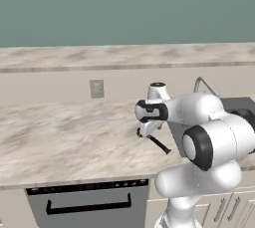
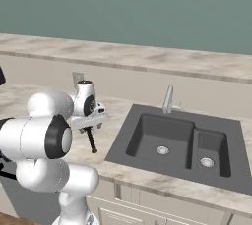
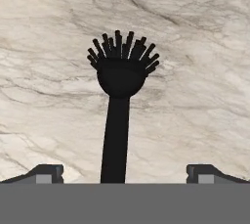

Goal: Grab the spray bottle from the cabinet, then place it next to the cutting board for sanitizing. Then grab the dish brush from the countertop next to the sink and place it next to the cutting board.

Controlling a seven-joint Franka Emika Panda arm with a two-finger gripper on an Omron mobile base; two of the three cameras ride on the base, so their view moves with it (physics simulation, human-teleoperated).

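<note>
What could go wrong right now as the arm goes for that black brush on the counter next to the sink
1. The open gripper straddles the dish brush handle, which sits slightly off-centre between the fingertips; closing might twist or nudge the thin handle.
2. The brush lies flat on the countertop, so descending too far could jam the fingertips against the stone.
3. The brush lies close to the sink edge, so a knock might send it in.

**Non-task items in frame**

Teal wall [image 1: 124,8] runs above a beige marbled backsplash [image 1: 60,90]. A grey outlet [image 1: 97,88] is mounted on the backsplash. Under the counter edge: dishwasher [image 1: 89,204], dark control strip on top, black bar handle [image 1: 89,206]. Beige cabinet doors [image 1: 224,212] with silver handles sit right of it.
</note>
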